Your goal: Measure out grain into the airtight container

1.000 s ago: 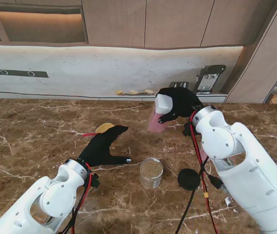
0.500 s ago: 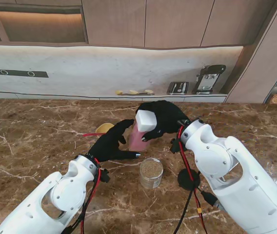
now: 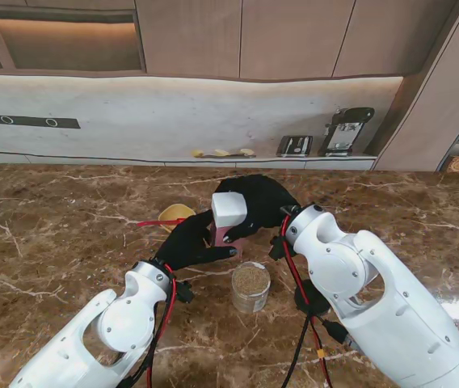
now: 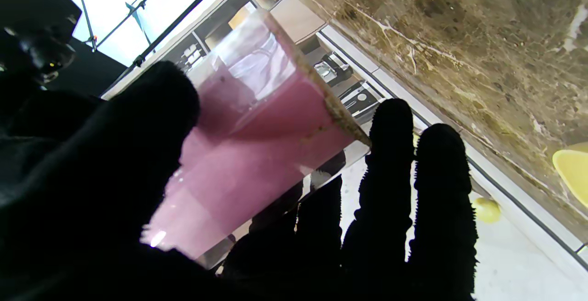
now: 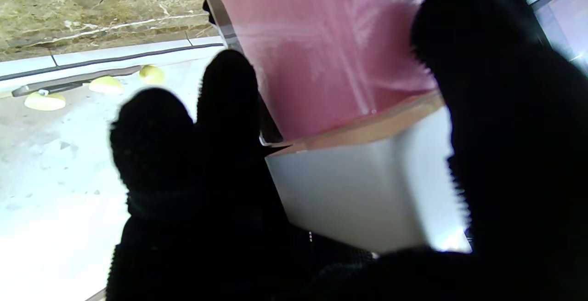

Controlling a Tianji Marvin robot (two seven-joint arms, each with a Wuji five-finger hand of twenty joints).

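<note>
Early in the task, by the look of it: pink container (image 3: pixel 223 233) with white lid (image 3: pixel 229 208) held in the air, lid on, nothing poured. Grain jar (image 3: pixel 250 286) on the table, nearer to me. Right hand (image 3: pixel 260 204) curled round the lid end; left hand (image 3: pixel 187 241) closing round the pink body, fingers (image 4: pixel 397 163) half spread. Lid removal and measuring left.

My stand camera looked down from above the shoulders across the marble table (image 3: pixel 44 234) toward the back wall. Each wrist camera sat close behind its fingers, picture inverted. All three shared the pink container (image 3: pixel 221 235) (image 4: pixel 257 154) (image 5: pixel 321 53), which filled both wrist views.
</note>
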